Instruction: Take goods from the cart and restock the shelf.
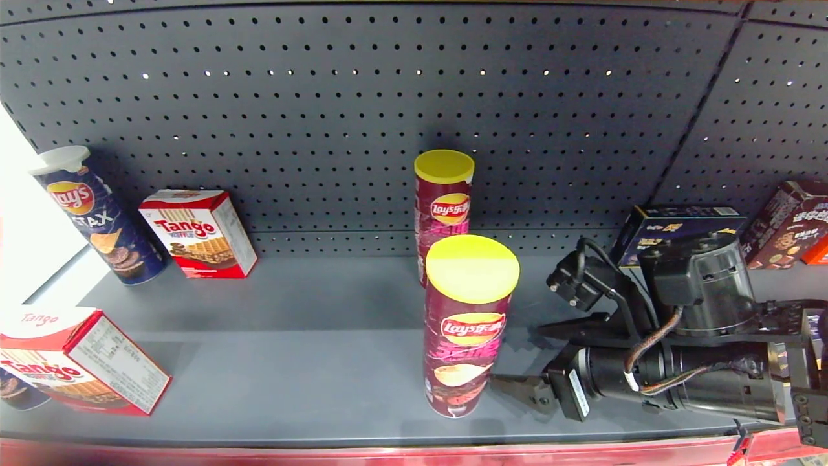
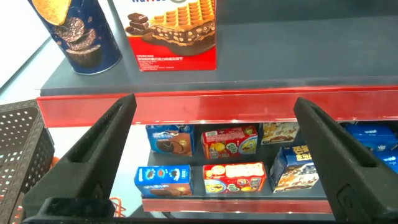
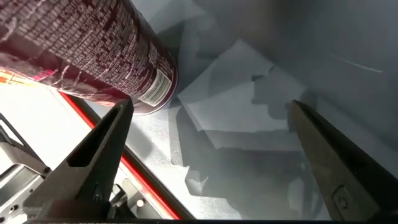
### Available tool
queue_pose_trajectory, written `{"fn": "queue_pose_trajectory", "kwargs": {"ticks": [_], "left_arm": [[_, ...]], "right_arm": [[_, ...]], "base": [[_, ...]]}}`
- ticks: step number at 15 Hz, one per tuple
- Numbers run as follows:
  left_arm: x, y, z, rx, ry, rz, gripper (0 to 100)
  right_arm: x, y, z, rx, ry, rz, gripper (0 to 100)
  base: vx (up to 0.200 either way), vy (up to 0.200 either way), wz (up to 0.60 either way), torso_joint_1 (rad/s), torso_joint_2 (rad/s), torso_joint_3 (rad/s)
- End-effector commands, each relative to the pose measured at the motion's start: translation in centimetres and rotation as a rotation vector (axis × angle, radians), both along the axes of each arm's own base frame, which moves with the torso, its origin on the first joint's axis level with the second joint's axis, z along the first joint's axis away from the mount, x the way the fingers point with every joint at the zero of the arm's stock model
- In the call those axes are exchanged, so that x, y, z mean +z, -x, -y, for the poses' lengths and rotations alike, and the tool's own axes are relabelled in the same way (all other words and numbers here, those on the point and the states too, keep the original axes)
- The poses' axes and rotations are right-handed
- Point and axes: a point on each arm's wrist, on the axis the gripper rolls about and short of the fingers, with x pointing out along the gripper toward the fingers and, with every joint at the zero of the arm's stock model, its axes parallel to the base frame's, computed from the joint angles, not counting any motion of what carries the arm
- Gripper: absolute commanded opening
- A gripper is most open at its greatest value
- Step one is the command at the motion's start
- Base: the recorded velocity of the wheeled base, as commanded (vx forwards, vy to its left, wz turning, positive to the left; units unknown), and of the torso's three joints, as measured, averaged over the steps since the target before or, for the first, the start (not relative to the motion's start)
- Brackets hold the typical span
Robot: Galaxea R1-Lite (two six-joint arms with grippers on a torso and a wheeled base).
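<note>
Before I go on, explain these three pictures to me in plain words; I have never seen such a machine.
This is a two-armed robot restocking a shop shelf. The wide picture comes from a camera on its head; the other two from cameras on its wrists, each looking out between two black fingers. On the shelf stand a front chips can, maroon with a yellow lid, a rear chips can like it, a blue chips can at the left, a wafer box beside that and a second wafer box nearer the front. The right gripper is open beside the front chips can, holding nothing. The left gripper is open and empty, facing the shelf's red edge.
</note>
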Motion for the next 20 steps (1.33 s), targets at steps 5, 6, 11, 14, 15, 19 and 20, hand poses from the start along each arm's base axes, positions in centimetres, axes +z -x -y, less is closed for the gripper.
{"fn": "queue_pose_trajectory", "kwargs": {"ticks": [5, 6, 11, 14, 15, 19, 20], "left_arm": [[0.0, -0.01, 0.0, 0.001, 0.0, -0.002, 100], [0.0, -0.01, 0.0, 0.001, 0.0, -0.002, 100], [0.0, -0.01, 0.0, 0.001, 0.0, -0.002, 100], [0.0, -0.01, 0.0, 0.001, 0.0, -0.002, 100], [0.0, -0.01, 0.0, 0.001, 0.0, -0.002, 100], [0.0, -0.01, 0.0, 0.001, 0.0, -0.002, 100], [0.0, -0.01, 0.0, 0.001, 0.0, -0.002, 100]], "right_arm": [[-0.1, -0.04, -0.05, 0.003, 0.003, -0.002, 100], [-0.31, -0.14, -0.14, 0.003, 0.008, -0.008, 100], [-0.51, -0.41, -0.54, 0.008, 0.012, -0.013, 100], [-0.72, -0.55, -0.65, 0.006, 0.017, -0.018, 100], [-0.72, -0.55, -0.65, 0.008, 0.017, -0.019, 100], [-0.68, -0.7, -0.79, 0.008, 0.016, -0.017, 100], [-0.69, -0.73, -0.82, 0.008, 0.016, -0.017, 100]], "base": [[0.0, 0.0, 0.0, 0.0, 0.0, 0.0], [0.0, 0.0, 0.0, 0.0, 0.0, 0.0], [0.0, 0.0, 0.0, 0.0, 0.0, 0.0], [0.0, 0.0, 0.0, 0.0, 0.0, 0.0], [0.0, 0.0, 0.0, 0.0, 0.0, 0.0], [0.0, 0.0, 0.0, 0.0, 0.0, 0.0], [0.0, 0.0, 0.0, 0.0, 0.0, 0.0]]}}
